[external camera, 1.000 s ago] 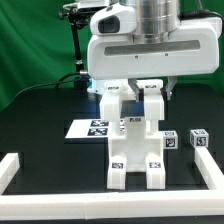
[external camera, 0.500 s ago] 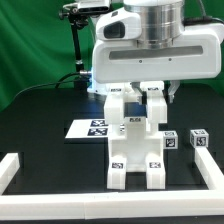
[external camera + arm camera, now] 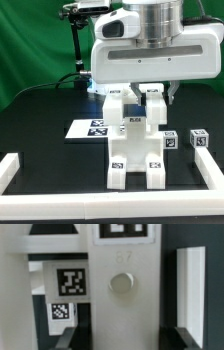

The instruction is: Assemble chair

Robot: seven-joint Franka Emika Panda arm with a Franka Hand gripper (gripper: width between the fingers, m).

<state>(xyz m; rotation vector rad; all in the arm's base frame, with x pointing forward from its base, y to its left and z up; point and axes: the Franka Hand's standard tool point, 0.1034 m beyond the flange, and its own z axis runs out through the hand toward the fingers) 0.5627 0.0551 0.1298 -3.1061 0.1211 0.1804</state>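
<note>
The chair (image 3: 135, 160) stands as a partly joined blocky white piece with square tags, in the middle of the black table. My gripper (image 3: 152, 93) reaches down onto its upper right post (image 3: 152, 104). In the wrist view my gripper (image 3: 128, 336) has a finger (image 3: 76, 335) on each side of a tall white chair part (image 3: 125, 297) with a round dimple. The jaws stand close against that part's sides. Another tagged chair part (image 3: 72, 282) shows behind it.
Two small white tagged cubes (image 3: 170, 141) (image 3: 199, 139) sit at the exterior view's right of the chair. The marker board (image 3: 92, 128) lies at its left. White border rails (image 3: 12, 168) (image 3: 210, 172) frame the table's front corners.
Since one second ago my hand has shifted slightly toward the exterior view's right, and the upper posts shifted with it. It has moved only slightly over the last half second.
</note>
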